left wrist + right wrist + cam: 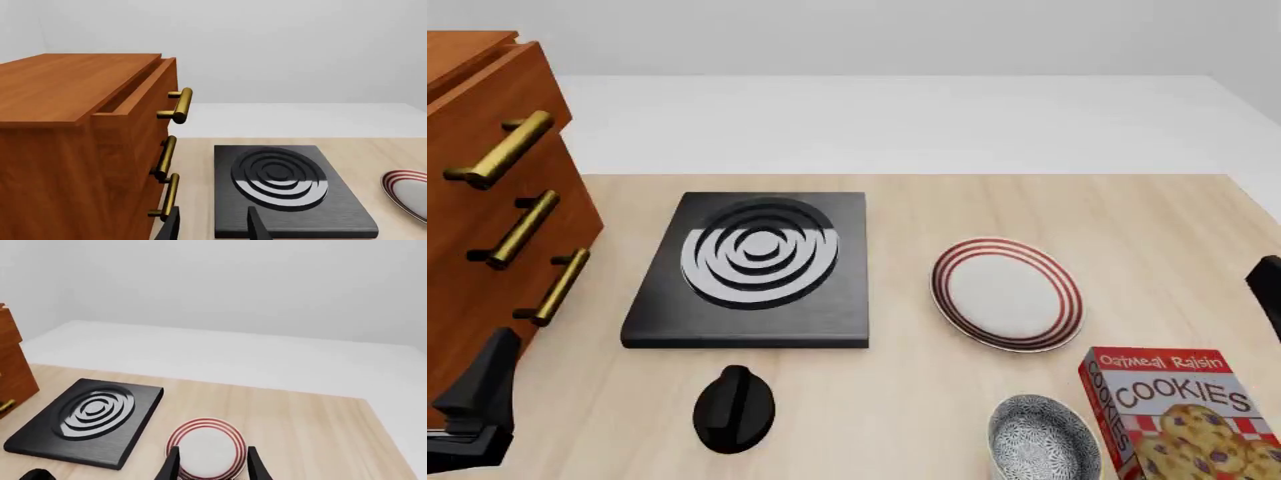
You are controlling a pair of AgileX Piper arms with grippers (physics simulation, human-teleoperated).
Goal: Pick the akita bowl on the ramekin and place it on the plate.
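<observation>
While left gripper (pixel 212 227) fingers sit apart on nothing, left wrist view shows wooden drawer cabinet (pixel 80 145) with brass handles, top drawer slightly open, contents hidden; black square stove slab (pixel 287 192) with raised rings; plate (pixel 408 192) edge, bare. Front view: akita bowl (pixel 1042 439) upright near front edge, speckled inside, holding nothing, beside cookie box (pixel 1174 415); ramekin can't be made out; red-ringed plate (pixel 1008 294) bare; black knob (pixel 734 408). Right wrist view: right gripper (pixel 211 465) fingers spread, nothing between; round plate (pixel 207 449) past them
</observation>
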